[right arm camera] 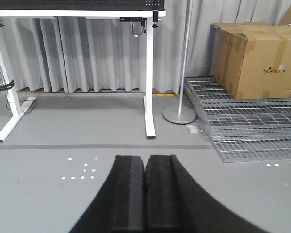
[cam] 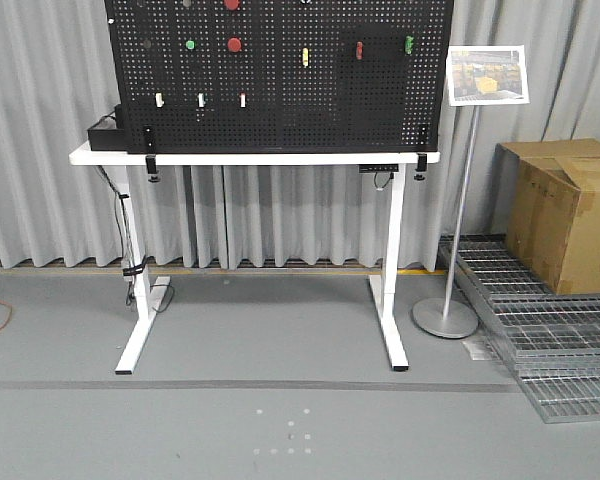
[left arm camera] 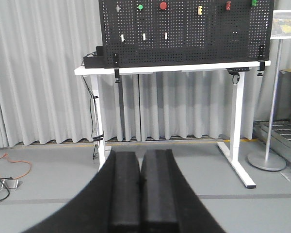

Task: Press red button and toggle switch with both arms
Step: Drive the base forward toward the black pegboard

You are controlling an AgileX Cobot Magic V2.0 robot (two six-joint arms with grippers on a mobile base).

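A black pegboard [cam: 280,75] stands on a white table [cam: 255,157]. A round red button [cam: 234,44] sits on its upper left part, next to a green button [cam: 190,44]. The small all-red toggle switch [cam: 359,50] is to the right, past a cream-yellow switch [cam: 304,57]. In the left wrist view the red button [left arm camera: 163,6] and the toggle switch [left arm camera: 228,6] show far ahead. My left gripper [left arm camera: 140,158] is shut and empty, well back from the table. My right gripper [right arm camera: 145,162] is shut and empty, low over the floor. Neither arm shows in the front view.
A sign stand [cam: 460,200] stands right of the table. A cardboard box [cam: 570,210] sits on metal grates [cam: 550,340] at the far right. Three small white switches [cam: 201,100] line the board's lower left. Cables [left arm camera: 9,170] lie on the floor at left.
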